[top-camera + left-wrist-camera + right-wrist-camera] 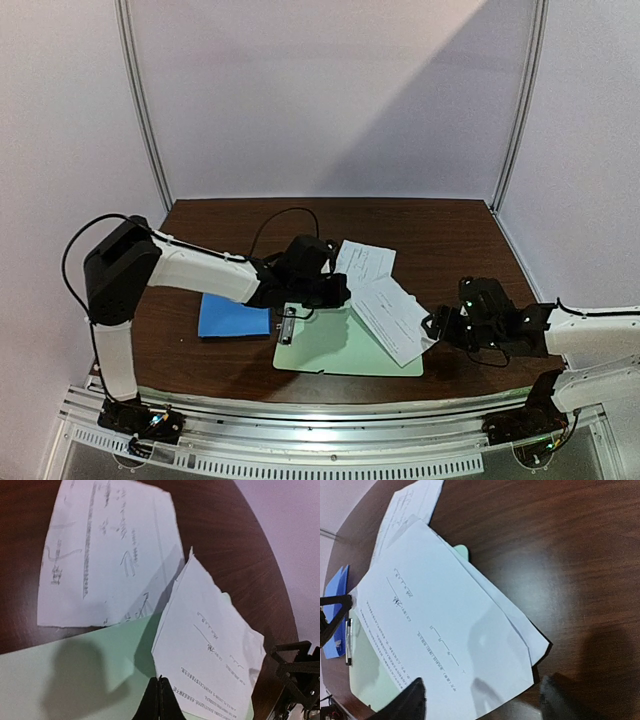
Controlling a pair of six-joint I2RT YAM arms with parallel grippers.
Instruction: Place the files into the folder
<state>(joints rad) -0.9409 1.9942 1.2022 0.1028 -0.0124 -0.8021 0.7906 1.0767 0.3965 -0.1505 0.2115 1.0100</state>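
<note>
Left tool (338, 292) hangs over the middle of the surface (440, 225), its two fingers pressed together with no gap between them. In the left wrist view their tips meet right at the 9 o'clock edge of the nearer sheet (210, 645), above the pale green clipboard (330, 352). Whether that thin edge is caught between them I cannot tell. Right tool (437, 325) sits low at about 4 o'clock on the surface, its fingers spread wide apart. In the right wrist view the near corner of the same sheet lies between the two fingers, and neither finger visibly touches it.

The files (393, 318) both lie out in the open, neither of them in the folder (230, 316). The nearer sheet hangs skewed over the 3 o'clock side of the clipboard, its 9 o'clock edge raised, and runs off it onto the dark wood toward the right tool. A second white layer shows under its outer edge; whether that is a fold or another sheet I cannot tell. The farther sheet (365, 262) lies at 1 o'clock from the clipboard, mostly on bare wood, with its near edge at the clipboard's far edge. The far corner of the nearer sheet overlaps it. Both carry faint lines of print.

The folder, bright blue, lies flat at 9 o'clock from the clipboard and just beside it, with the left arm (200, 270) crossing above its far edge. A metal clip (288, 325) sits on the clipboard's 9 o'clock edge, next to the folder.
</note>
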